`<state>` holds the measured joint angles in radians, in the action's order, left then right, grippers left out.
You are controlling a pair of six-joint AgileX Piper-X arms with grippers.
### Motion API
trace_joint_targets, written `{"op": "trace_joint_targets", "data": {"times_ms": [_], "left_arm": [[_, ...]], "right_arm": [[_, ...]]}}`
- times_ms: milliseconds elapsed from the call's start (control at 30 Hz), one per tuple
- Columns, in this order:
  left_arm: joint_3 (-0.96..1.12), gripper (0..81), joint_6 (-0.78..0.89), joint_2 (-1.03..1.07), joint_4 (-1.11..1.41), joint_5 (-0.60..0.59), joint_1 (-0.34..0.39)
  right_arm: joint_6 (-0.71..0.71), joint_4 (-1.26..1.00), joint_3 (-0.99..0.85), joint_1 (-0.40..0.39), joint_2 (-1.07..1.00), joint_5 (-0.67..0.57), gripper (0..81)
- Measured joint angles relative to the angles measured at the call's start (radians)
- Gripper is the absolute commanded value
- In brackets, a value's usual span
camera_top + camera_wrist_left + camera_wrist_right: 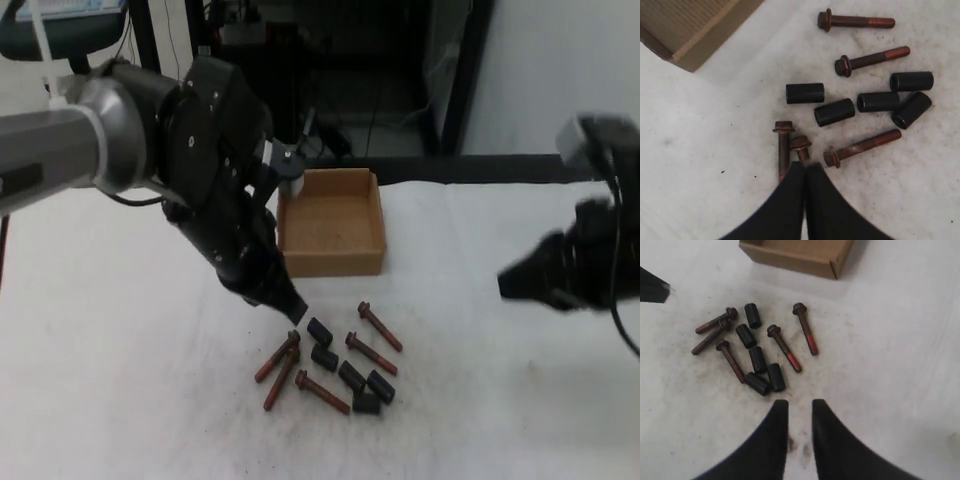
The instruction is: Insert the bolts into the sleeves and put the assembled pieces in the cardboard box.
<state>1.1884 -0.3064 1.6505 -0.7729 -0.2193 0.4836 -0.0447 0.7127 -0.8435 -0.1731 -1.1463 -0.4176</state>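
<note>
Looks like a robotics lab: a stained white worktop (120,400), a dark equipment rack (330,60) and loose cables (372,110) behind it.

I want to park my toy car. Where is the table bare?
Bare bench lies left of the bolts, between the sleeves and the right gripper, and in front of both. Crowded: among those parts, and the gap to the cardboard box, where the left gripper hangs.

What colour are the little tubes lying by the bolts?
Black. The sleeves show best in the left wrist view.
</note>
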Motion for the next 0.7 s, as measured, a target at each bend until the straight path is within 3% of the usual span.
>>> {"op": "trace_joint_targets", "data": {"times_ms": [167, 700], "left_arm": [[0.004, 18.8, 0.009, 0.002, 0.0, -0.001, 0.0], [0.005, 19.5, -0.008, 0.153, -0.042, 0.12, 0.061]], "right_arm": [[0.0, 0.0, -0.067, -0.002, -0.016, 0.003, 27.7], [0.0, -0.017, -0.104, -0.004, -0.015, 0.046, 26.0]]}}
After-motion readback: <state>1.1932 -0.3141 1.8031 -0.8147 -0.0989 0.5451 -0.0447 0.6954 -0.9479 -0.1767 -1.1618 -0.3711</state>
